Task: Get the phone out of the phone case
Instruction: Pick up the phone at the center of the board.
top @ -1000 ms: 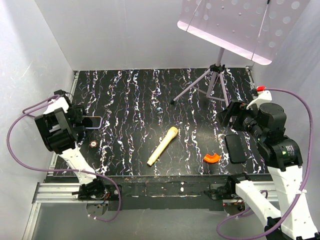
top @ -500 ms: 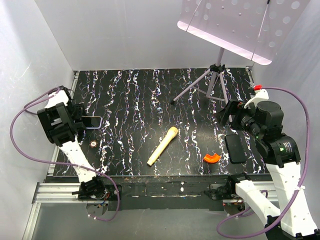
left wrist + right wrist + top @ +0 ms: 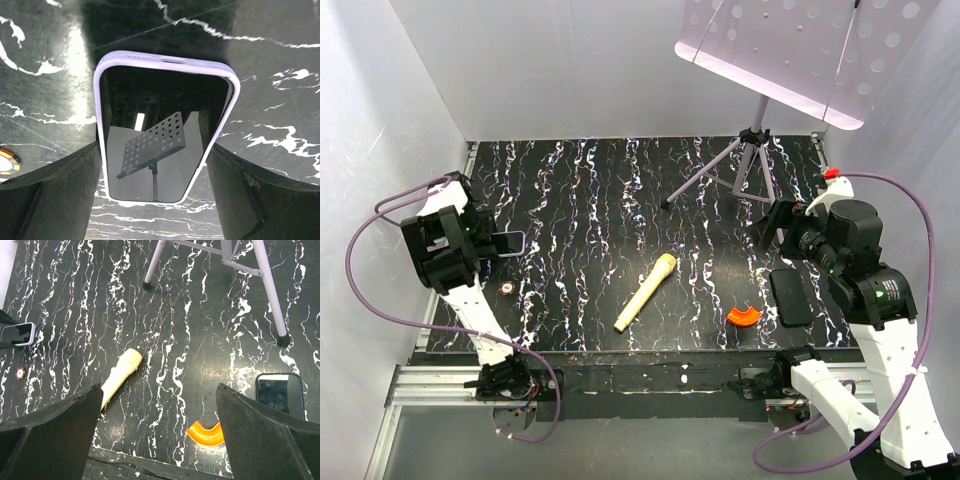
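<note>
The phone point(image 3: 155, 150), its glossy black screen mirroring the music stand, lies face up in the lavender phone case point(image 3: 165, 61) on the dark marbled table at the far left point(image 3: 510, 243). My left gripper point(image 3: 154, 167) is open, one finger point(image 3: 60, 195) on each side of the phone's near end, close to the case's edges. My right gripper point(image 3: 778, 228) is open and empty, held high over the right side of the table. In the right wrist view the cased phone point(image 3: 17, 333) shows small at the left edge, far from the right gripper point(image 3: 159, 390).
A dull black flat rectangle point(image 3: 790, 297) and an orange curved piece point(image 3: 743, 317) lie under the right arm. A yellow cylinder point(image 3: 646, 291) lies mid-table. A music stand's tripod point(image 3: 745, 160) stands at the back right. A small round brown disc point(image 3: 507, 288) lies near the phone.
The left arm has shifted slightly while its gripper stays at the phone. The right arm has shifted slightly. The phone has not moved.
</note>
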